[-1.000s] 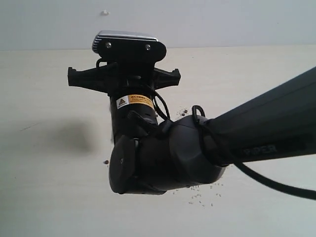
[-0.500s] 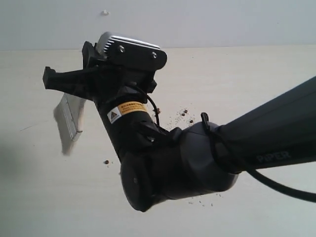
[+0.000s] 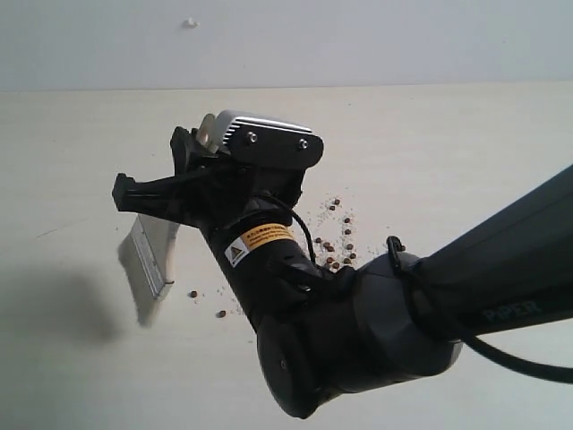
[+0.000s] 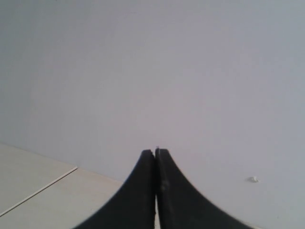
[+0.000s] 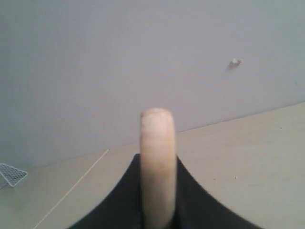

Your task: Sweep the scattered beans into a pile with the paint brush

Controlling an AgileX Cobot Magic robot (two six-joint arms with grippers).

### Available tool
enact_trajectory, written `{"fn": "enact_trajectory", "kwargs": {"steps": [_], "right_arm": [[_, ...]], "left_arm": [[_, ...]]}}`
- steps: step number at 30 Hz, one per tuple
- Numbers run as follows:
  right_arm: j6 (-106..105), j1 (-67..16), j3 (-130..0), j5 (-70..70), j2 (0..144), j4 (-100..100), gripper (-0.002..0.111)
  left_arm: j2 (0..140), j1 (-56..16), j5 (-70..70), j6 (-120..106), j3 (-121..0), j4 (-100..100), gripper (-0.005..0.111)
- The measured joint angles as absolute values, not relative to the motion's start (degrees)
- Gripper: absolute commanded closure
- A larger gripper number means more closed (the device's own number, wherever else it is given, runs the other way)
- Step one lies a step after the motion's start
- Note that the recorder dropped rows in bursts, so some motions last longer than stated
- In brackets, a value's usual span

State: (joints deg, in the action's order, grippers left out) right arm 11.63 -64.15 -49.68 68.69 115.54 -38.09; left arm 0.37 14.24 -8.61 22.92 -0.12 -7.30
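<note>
We see the right end effector (image 3: 154,199) clamped on the paint brush (image 3: 148,260), whose bristles hang tilted just left of the beans (image 3: 336,246) scattered on the counter (image 3: 466,143). The left end effector (image 4: 155,160) is pressed closed, jaws together.

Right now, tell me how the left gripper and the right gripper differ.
The left gripper is shut on nothing; the right gripper is clamped on the brush handle. The left gripper's fingers touch; the right gripper's sit apart around it. Both have black fingers.
</note>
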Motion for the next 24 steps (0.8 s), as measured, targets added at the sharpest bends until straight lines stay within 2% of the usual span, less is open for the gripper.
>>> {"fn": "enact_trajectory", "kwargs": {"steps": [12,17,24], "right_arm": [[-8.31,-64.15,-49.68,65.56,116.07,-53.92,0.108],[-20.27,-64.15,-49.68,68.62,116.07,-59.35,0.108],[-23.87,-64.15,-49.68,69.94,116.07,-59.7,0.108]], "left_arm": [[0.37,14.24,-8.61,22.92,-0.12,-7.3,0.107],[0.37,14.24,-8.61,22.92,-0.12,-7.3,0.107],[0.37,14.24,-8.61,22.92,-0.12,-7.3,0.107]]}}
